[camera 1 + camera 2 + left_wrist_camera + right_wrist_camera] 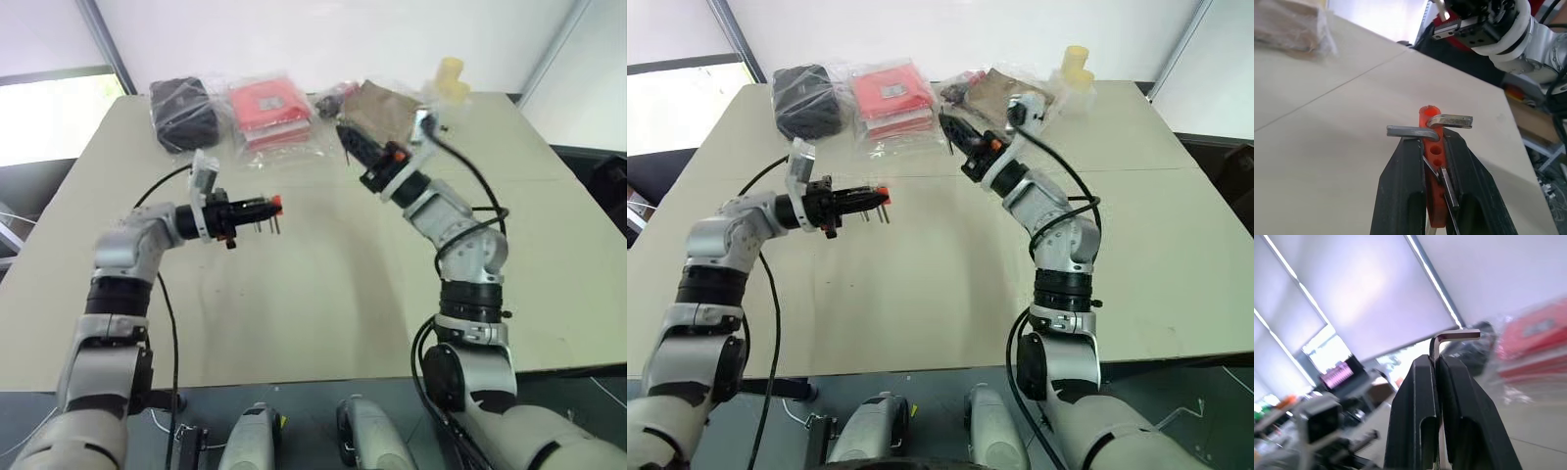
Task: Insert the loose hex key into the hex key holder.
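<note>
The hex key holder, a small orange-red block with short metal keys sticking out, hangs above the table in my left gripper, which is shut on it. In the left wrist view the holder sits clamped between the two black fingers. My right gripper is raised higher, to the right of the holder and apart from it. It is shut on the loose hex key, whose bent end pokes out past its fingertips.
Along the far edge of the beige table lie a black pouch, a red packet in clear plastic, a brown bagged item and a yellow object.
</note>
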{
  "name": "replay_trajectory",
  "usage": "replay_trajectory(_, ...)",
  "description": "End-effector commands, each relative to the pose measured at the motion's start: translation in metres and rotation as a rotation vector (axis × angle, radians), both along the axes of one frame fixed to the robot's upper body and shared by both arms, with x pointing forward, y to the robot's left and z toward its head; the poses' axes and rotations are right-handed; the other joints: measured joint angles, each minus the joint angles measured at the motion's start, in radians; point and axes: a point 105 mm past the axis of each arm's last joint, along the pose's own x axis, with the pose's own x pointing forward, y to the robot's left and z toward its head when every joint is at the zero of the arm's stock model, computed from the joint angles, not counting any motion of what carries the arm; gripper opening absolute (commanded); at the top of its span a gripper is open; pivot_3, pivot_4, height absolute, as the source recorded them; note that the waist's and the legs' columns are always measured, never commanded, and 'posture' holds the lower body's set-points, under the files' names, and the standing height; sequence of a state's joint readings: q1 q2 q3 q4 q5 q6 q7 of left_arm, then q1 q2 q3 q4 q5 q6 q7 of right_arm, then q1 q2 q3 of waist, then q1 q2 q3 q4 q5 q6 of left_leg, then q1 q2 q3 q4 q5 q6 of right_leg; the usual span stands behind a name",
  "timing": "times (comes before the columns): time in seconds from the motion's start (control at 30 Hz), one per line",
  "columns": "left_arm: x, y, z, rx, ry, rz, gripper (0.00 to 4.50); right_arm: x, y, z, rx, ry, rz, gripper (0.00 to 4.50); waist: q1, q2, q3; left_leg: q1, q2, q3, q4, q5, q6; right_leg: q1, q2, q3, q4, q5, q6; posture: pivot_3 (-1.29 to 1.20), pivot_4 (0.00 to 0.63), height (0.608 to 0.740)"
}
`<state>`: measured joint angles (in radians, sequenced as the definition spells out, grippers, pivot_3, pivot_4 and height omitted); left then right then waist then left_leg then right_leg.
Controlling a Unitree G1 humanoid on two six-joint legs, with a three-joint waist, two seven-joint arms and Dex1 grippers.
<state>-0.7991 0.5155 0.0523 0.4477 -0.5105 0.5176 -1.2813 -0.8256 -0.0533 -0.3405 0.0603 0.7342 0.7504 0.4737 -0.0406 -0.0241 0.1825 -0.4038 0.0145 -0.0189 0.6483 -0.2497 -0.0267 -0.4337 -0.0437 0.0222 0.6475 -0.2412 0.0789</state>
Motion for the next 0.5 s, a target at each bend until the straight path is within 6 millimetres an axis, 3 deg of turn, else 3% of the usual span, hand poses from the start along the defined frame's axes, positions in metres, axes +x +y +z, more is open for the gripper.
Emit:
replay_trajectory(0.03,0.003,-0.016,0.017,-0.028,-0.055,-0.064,0.0,-0.014,0.005,0.018,0.085,-0.041,0.042,0.02,0.0,0.0,0.0,0.0,0.0,0.0,0.0,0.0,0.0,0.0,0.0,0.0,0.0,0.0,0.0,0.0,0.15,0.74)
replay_trajectory(0.2,0.004,-0.038,0.027,-0.064,-0.078,-0.133,0.0,-0.021,0.018,0.015,0.094,-0.047,0.064,0.02,-0.001,0.0,0.0,-0.002,-0.002,0.001,0.0,0.0,0.0,-0.001,0.0,0.0,0.0,0.0,0.0,0.0,0.15,0.74)
replay_trajectory(0.5,0.001,-0.055,0.039,-0.086,-0.103,-0.204,0.0,-0.021,0.024,0.011,0.097,-0.054,0.048,0.02,-0.003,0.001,0.001,-0.003,-0.002,0.0,0.0,0.0,0.0,-0.003,0.001,0.0,0.0,0.0,0.0,0.0,0.15,0.74)
